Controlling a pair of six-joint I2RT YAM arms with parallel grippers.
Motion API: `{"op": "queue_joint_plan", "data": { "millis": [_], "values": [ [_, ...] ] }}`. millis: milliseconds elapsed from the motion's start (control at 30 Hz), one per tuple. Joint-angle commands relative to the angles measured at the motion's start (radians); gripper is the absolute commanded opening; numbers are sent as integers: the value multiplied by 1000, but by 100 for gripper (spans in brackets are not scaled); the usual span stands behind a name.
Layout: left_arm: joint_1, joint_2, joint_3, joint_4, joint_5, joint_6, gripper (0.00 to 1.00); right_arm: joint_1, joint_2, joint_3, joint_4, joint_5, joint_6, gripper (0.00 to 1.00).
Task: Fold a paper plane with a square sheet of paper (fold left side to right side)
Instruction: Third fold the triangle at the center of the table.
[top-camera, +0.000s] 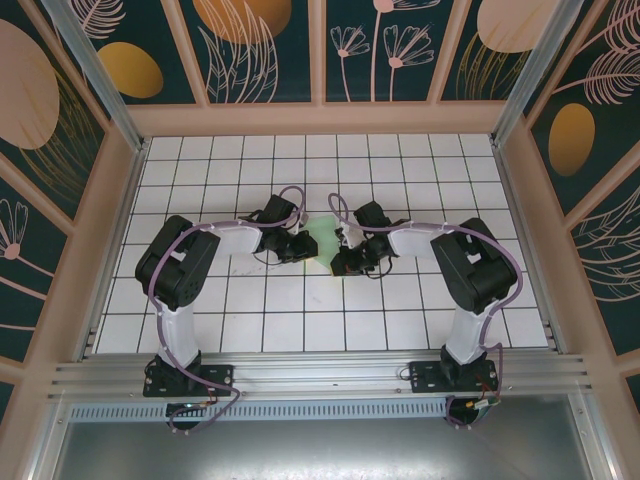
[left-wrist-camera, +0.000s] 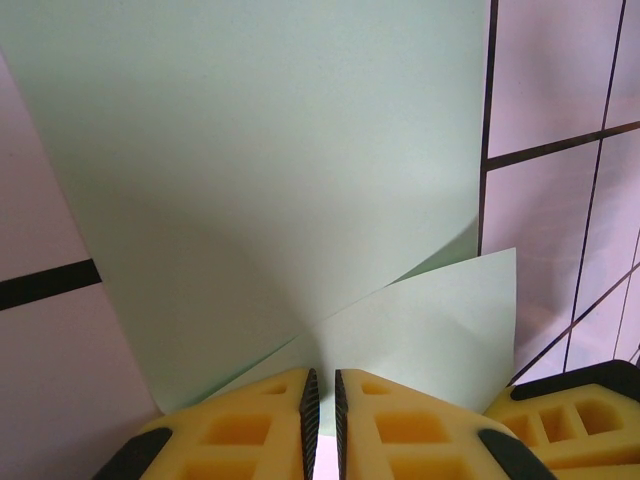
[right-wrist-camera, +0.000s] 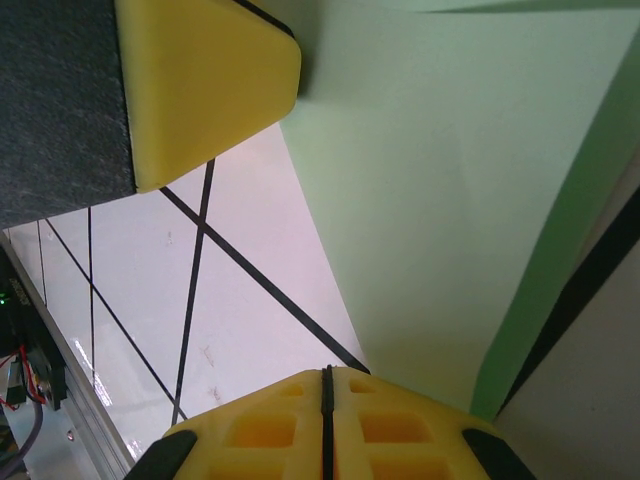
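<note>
The square sheet of paper (top-camera: 322, 238) is pale green and lies partly folded on the tiled table between my two grippers. In the left wrist view the paper (left-wrist-camera: 280, 180) rises in a curve, with a folded flap (left-wrist-camera: 440, 320) over it. My left gripper (left-wrist-camera: 322, 400) is closed to a thin slit, and the paper's edge runs into that slit. My right gripper (right-wrist-camera: 327, 400) is nearly shut with its pads slightly apart and nothing between them. The paper (right-wrist-camera: 450, 200) lies just right of its tips. From above, the left gripper (top-camera: 303, 247) and right gripper (top-camera: 345, 258) almost meet.
White grid tiles (top-camera: 300, 320) cover the table, with wood-framed walls on three sides (top-camera: 320, 118). A yellow finger of the right gripper (left-wrist-camera: 570, 420) sits close at the lower right of the left wrist view. A left gripper finger (right-wrist-camera: 200, 80) hangs near in the right wrist view.
</note>
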Motion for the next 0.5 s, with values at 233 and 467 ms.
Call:
{"op": "queue_joint_plan", "data": {
  "millis": [233,467],
  "values": [
    [-2,51,-13,-104,-91,30,16,2,15,-33,-19,-10,24,8],
    [-3,54,-13,-109,-97,32,16,-34,3,-80,-11,-15,45,3]
  ]
}}
